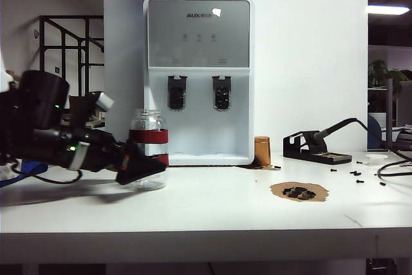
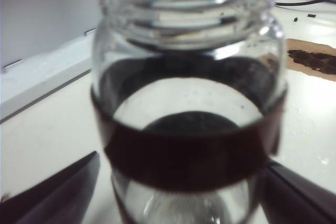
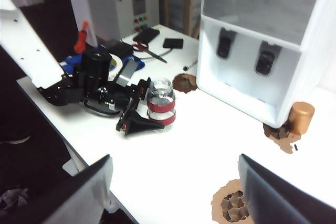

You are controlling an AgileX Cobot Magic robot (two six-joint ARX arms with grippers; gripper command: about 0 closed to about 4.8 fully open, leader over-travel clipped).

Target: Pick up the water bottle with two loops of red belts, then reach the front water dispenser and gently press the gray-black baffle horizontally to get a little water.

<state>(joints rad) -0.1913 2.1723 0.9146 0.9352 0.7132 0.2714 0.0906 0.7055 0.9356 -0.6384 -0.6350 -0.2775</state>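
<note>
The water bottle (image 1: 148, 134) is clear glass with two red belts and stands upright on the white table (image 1: 212, 214), left of the water dispenser (image 1: 199, 37). My left gripper (image 1: 149, 163) is open, with one finger on each side of the bottle's lower body. In the left wrist view the bottle (image 2: 189, 103) fills the picture between the dark fingers (image 2: 58, 192). Two gray-black taps (image 1: 177, 93) (image 1: 221, 93) hang under the dispenser's panel. My right gripper (image 3: 175, 160) is open and empty above the table's front, well away from the bottle (image 3: 160, 103). It does not show in the exterior view.
A copper-brown cylinder (image 1: 262, 151) stands at the dispenser's right foot. A brown patch with black pieces (image 1: 299, 191) lies right of centre. A black stand with a cable (image 1: 317, 147) and scattered black bits (image 1: 355, 174) are further right. Scissors (image 3: 149, 51) and boxes lie behind the left arm.
</note>
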